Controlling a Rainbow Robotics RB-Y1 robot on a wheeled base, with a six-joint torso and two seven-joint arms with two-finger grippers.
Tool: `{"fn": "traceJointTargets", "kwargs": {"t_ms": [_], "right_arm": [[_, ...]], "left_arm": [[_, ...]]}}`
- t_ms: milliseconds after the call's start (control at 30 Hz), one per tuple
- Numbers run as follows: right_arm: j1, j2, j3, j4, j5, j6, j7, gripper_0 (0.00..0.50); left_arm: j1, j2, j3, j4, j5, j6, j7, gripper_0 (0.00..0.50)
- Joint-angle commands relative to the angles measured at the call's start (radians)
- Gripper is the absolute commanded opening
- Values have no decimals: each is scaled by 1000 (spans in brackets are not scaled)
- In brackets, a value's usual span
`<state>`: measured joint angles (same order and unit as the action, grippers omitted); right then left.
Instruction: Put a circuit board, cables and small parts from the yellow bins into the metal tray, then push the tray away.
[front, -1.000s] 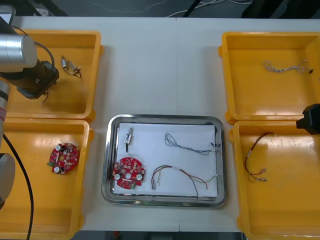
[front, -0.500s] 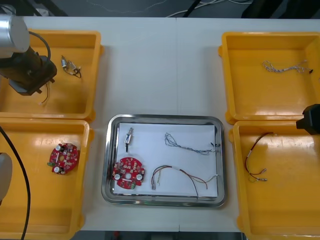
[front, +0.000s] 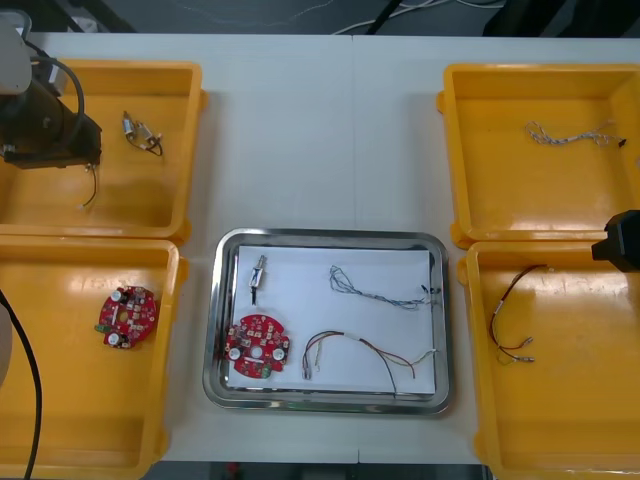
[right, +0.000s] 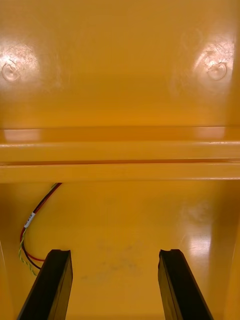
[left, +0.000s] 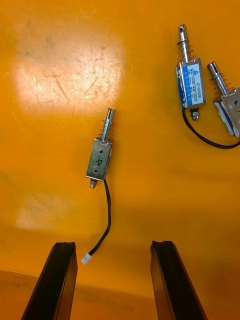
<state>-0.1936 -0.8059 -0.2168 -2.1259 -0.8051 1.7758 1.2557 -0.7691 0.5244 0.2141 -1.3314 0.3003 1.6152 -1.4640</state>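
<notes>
Small metal part (left: 100, 159) ahead; left gripper (left: 113, 246) spread, empty.

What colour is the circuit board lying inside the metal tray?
The circuit board is red; front view shows it best.

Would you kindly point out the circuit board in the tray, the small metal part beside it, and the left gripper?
circuit board (front: 257, 347), front view, its centre.
small metal part (front: 258, 275), front view, its body.
left gripper (left: 114, 246), left wrist view, midway between fingertips.

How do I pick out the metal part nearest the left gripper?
Look in the far yellow bin on the robot's left. Ahead of the open left gripper lies one small metal part, alone; two others lie side by side farther off.
</notes>
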Motion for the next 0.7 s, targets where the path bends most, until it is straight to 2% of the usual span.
{"fn": "traceJointTargets", "kwargs": {"t_ms": [33,133,367,700], "right_arm": [[11,8,10,-8,-11,11,51,500],[10,8,10,-8,-11,11,54,500],[10,8,10,-8,-11,11,54,500],[10,8,10,-8,-11,11,54,500]], "left_arm": [[-6,57,22,-34,19,-32,-45,433],[-6,60,28,-19,31,-67,-102,431],[-13,60,37,93,56,-235,-225,433],[-22,71,14,170,68,-301,-291,430]]}}
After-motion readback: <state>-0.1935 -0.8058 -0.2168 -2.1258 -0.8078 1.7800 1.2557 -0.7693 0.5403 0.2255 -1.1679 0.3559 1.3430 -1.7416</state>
